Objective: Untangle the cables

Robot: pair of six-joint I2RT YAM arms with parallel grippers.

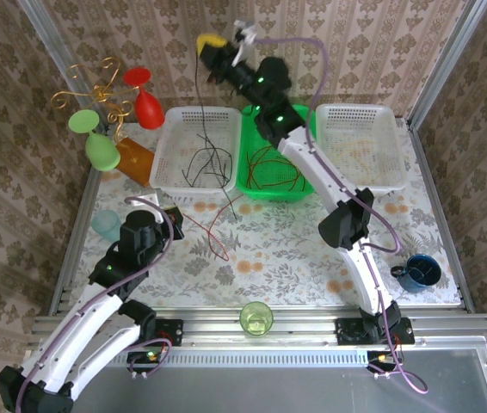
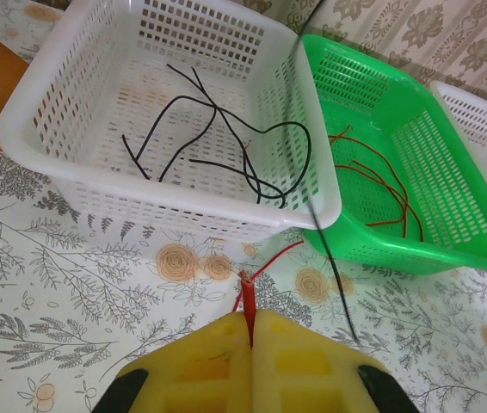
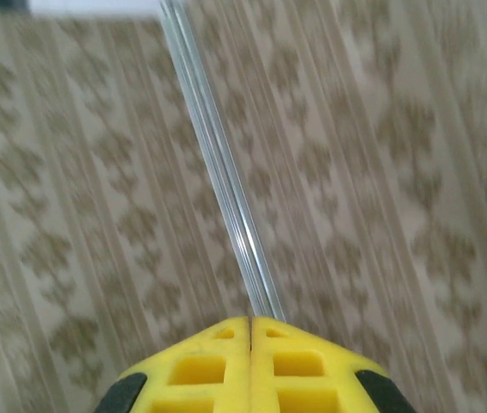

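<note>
My left end effector point(image 2: 250, 317) has its yellow fingers pressed together on a thin red cable point(image 2: 247, 297). From its wrist camera I see the cable's end pinched upright between them. The rest trails off over the floral-patterned counter point(image 2: 54, 284) toward the baskets.

My right end effector point(image 1: 212, 41) is up high near the back wall. The overhead camera shows a thin black cable point(image 1: 200, 86) hanging from it down across the left white plastic basket point(image 1: 168, 151). Its own wrist camera shows the yellow fingers closed flush, with blurred wallpaper point(image 3: 71, 215) and a metal frame post point(image 3: 226, 172) behind.

The left wrist camera shows the sorted pieces more sharply than the overhead one. Several black cables point(image 2: 218, 129) curl loose inside the white basket. Red cables point(image 2: 381, 185) lie in the green plastic basket point(image 2: 450, 155) just beside it.

Overhead I also see a second white plastic basket point(image 1: 360, 107) right of the green one, holding faint orange strands I can't resolve.
</note>
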